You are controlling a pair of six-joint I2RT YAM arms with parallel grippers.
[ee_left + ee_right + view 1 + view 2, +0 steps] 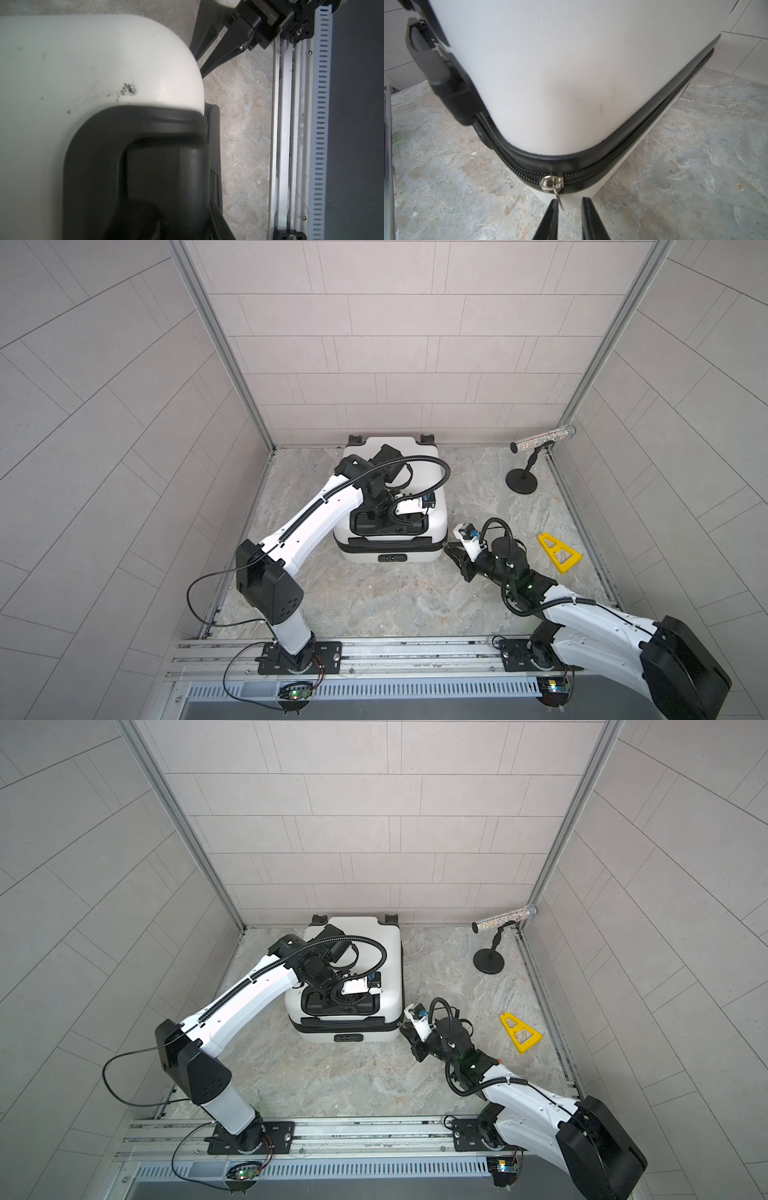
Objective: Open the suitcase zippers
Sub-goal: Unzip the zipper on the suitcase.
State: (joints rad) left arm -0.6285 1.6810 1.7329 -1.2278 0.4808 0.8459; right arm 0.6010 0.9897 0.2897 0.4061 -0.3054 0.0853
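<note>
Right wrist view: right gripper (569,202), jaws narrowly apart, empty, beside the zipper pull (551,183) at the suitcase (560,83) corner; left gripper (380,524) atop it, opening cannot be told.

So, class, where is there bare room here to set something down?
Widest bare patch: between the suitcase and the front rail. Another lies between the suitcase, the stand and the yellow triangle. Crowded: the suitcase's near corner, where the right fingers flank the zipper pull.

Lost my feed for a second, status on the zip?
Right gripper open, zip pull between its tips, ungripped. Left gripper at suitcase top handle, grip unclear. Nothing in the way.
</note>
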